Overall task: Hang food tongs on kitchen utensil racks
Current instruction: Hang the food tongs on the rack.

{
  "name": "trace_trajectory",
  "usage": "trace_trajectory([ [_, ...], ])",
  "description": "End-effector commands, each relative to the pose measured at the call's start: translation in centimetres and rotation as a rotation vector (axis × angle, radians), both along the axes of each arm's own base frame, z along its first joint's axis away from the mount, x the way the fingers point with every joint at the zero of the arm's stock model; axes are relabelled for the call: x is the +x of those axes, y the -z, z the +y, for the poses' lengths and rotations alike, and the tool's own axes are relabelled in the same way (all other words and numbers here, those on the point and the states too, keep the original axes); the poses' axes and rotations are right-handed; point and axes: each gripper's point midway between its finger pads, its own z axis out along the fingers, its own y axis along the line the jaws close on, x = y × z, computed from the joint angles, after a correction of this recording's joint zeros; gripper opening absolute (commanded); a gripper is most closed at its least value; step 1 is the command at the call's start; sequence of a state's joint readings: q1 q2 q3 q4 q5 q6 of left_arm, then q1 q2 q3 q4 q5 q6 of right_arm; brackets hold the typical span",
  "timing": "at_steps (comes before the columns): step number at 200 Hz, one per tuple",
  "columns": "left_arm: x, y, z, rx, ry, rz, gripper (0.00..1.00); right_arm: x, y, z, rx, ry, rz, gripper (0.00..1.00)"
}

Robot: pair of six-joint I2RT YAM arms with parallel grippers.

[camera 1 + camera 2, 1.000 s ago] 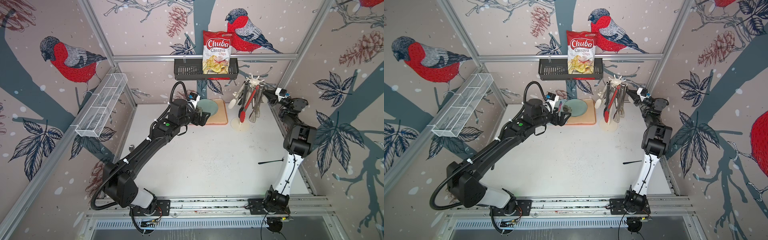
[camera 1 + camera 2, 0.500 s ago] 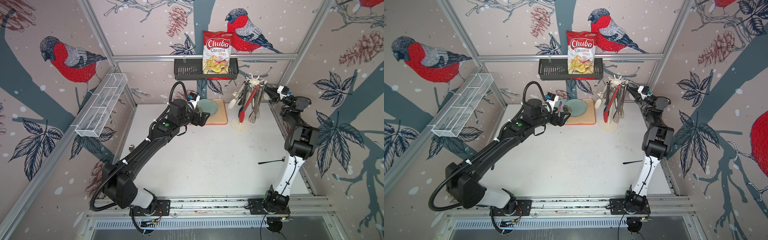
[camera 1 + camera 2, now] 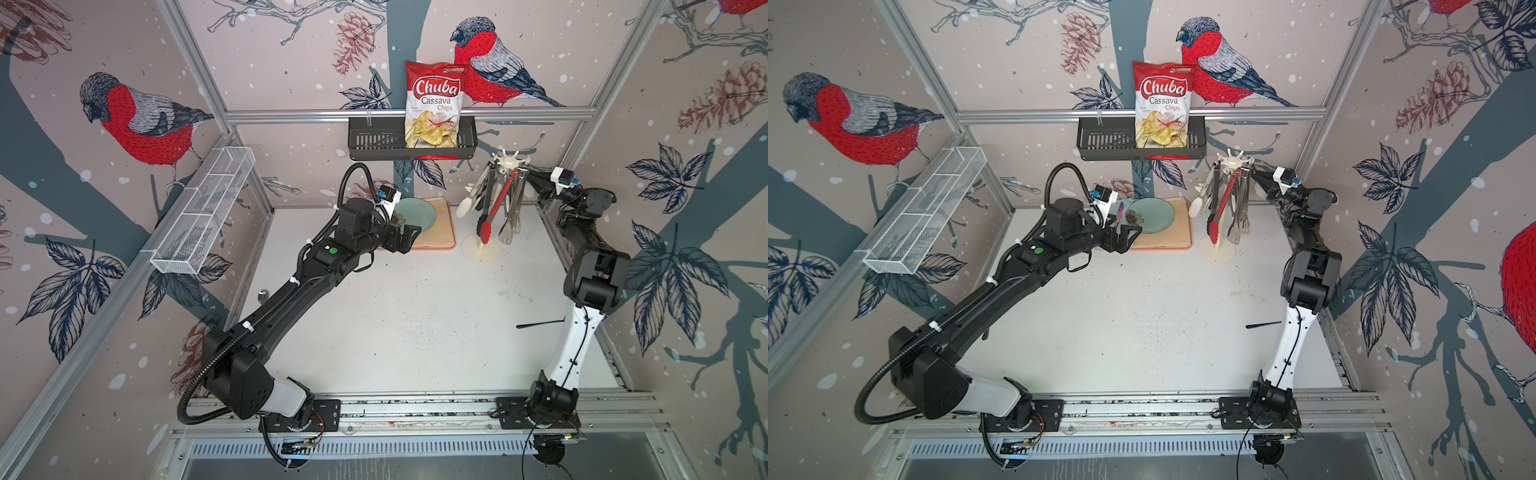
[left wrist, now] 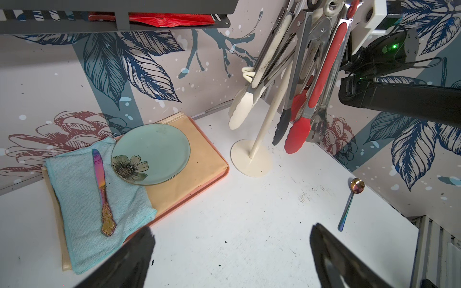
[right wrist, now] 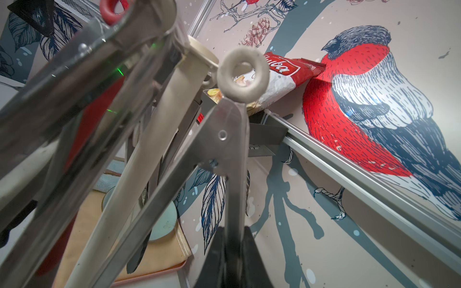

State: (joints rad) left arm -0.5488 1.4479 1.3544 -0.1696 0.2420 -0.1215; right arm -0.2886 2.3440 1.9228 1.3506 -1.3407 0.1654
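A: Where are the tongs?

B: The ones I can see are all at the rack, in the far right corner of the table. Red tongs, white tongs and black tongs hang from its crown, tips down around the pole.

A: And the right gripper?

B: It's high beside the crown, pinched tight on one arm of the steel tongs, below the hinge. Their white ring is right against one of the crown's hooks. I can't tell whether it sits on the hook.

A: The left gripper?

B: Spread wide with nothing in it, high over the table beside the tray.

A: What's on the tray?

B: A plate, and a blue cloth with a knife lying on it.

A: Anything else about?

B: A spoon lies on the table by the right wall, apart from the rack. The spoon's handle lies next to the right arm. On the back wall a chips bag stands in a black basket, and a mesh basket hangs on the left wall.
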Motion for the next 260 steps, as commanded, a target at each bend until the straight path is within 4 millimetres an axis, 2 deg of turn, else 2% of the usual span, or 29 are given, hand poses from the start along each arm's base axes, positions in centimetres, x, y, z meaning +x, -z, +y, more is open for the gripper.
trace_trajectory([
  [1, 0.0, -0.4, -0.1, 0.009, 0.010, -0.025, 0.96, 0.6, -0.3, 0.0, 0.015, 0.002, 0.016, 0.00],
  [90, 0.0, -0.1, -0.7, 0.031, 0.026, -0.019, 0.96, 1.1, 0.5, 0.6, 0.006, -0.021, 0.041, 0.00],
  [143, -0.4, 0.0, -1.5, 0.038, 0.058, -0.016, 0.96, 1.3, 1.8, 1.3, -0.073, -0.100, 0.120, 0.00],
  [219, -0.8, 0.1, -2.1, 0.049, 0.076, -0.018, 0.96, -0.3, 2.4, 1.4, -0.117, -0.203, 0.208, 0.00],
  [260, -1.2, 0.3, -2.2, 0.055, 0.087, -0.014, 0.96, -0.8, 1.6, 1.1, -0.109, -0.248, 0.217, 0.00],
])
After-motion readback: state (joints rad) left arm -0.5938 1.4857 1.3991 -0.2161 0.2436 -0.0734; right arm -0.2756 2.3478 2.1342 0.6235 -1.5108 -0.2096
